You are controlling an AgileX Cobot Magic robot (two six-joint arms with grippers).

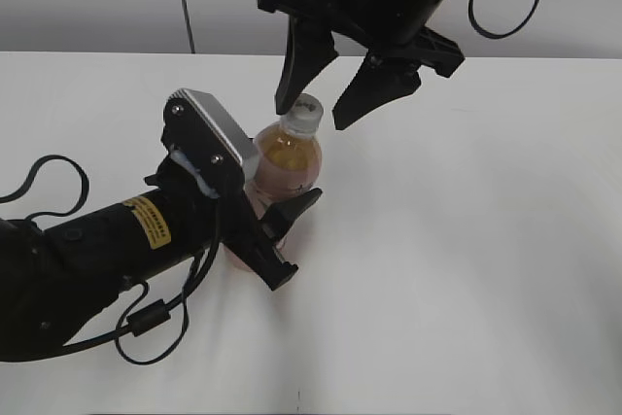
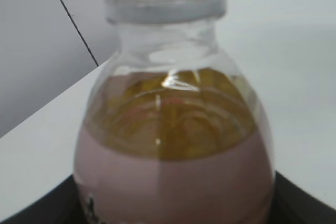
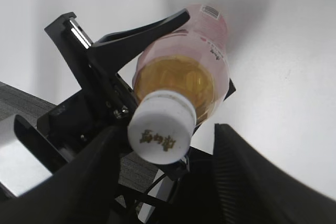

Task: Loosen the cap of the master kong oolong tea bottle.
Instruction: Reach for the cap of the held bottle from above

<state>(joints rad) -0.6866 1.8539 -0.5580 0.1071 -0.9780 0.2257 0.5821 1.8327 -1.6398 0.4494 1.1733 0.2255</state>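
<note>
The oolong tea bottle (image 1: 285, 164) leans to the right in my left gripper, clear with amber tea and a pale pink label. My left gripper (image 1: 275, 237) is shut on its lower body; in the left wrist view the bottle (image 2: 173, 145) fills the frame. The white cap (image 1: 302, 113) sits on top. My right gripper (image 1: 313, 114) hangs above it, open, one finger on each side of the cap, apart from it. In the right wrist view the cap (image 3: 159, 128) with gold characters lies between my open right gripper's fingers (image 3: 167, 174), above the bottle (image 3: 184, 72).
The white table (image 1: 466, 240) extends around the bottle. A grey wall with a dark vertical seam (image 1: 183, 2) stands behind. The left arm's black cable (image 1: 146, 323) loops near the front edge.
</note>
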